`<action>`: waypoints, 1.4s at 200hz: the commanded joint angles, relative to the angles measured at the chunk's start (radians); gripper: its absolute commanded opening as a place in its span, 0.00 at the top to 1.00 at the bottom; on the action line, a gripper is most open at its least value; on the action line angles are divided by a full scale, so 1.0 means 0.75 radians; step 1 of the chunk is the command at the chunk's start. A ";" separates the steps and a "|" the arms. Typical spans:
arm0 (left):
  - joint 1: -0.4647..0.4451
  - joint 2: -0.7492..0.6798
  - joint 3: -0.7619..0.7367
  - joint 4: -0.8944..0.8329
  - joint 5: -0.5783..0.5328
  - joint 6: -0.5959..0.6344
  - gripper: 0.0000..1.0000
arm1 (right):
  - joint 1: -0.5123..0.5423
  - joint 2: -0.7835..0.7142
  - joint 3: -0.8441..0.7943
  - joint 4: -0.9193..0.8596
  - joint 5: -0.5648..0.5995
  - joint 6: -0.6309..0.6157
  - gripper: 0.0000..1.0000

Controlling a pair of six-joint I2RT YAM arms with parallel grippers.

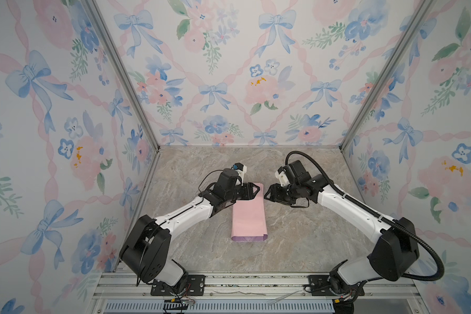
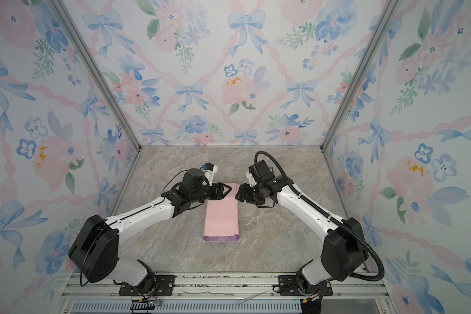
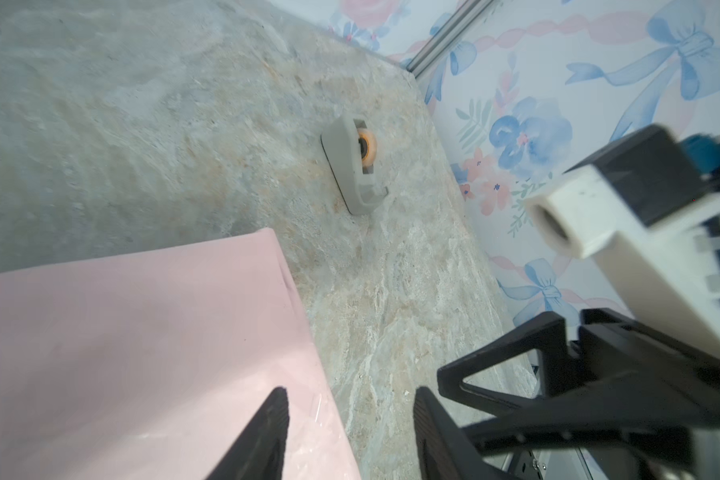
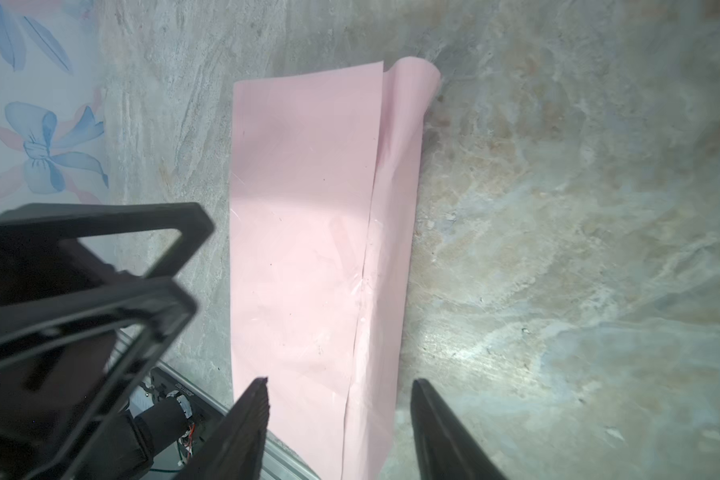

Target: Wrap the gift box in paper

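The paper [image 1: 249,214] lay folded into a long pink sleeve. A tape dispenser [image 3: 352,170] stood near it. The left tool [image 3: 350,415] and the right tool [image 4: 339,384] gaped, released.

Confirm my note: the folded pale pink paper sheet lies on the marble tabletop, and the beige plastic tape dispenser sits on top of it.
Wrong. The beige plastic tape dispenser sits on the bare marble tabletop, apart from the folded pale pink paper sheet; the left wrist view shows it.
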 commanded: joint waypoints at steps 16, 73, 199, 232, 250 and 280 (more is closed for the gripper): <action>0.113 -0.176 -0.222 -0.197 -0.065 -0.059 0.46 | 0.035 0.141 0.006 -0.011 -0.062 -0.036 0.41; 0.138 -0.155 -0.382 -0.142 -0.031 -0.094 0.47 | 0.057 0.334 0.065 0.065 -0.158 -0.036 0.43; 0.097 0.188 -0.133 0.070 0.040 -0.042 0.56 | -0.082 0.389 0.154 0.032 -0.117 -0.139 0.49; 0.094 0.068 -0.159 0.069 0.009 -0.023 0.51 | -0.111 0.214 0.120 -0.041 -0.043 -0.247 0.41; 0.093 -0.046 -0.235 0.072 0.006 0.007 0.51 | -0.080 0.063 0.012 -0.011 0.006 -0.288 0.40; 0.077 -0.225 -0.435 0.095 0.004 0.055 0.50 | 0.011 -0.132 -0.220 0.079 0.107 -0.280 0.40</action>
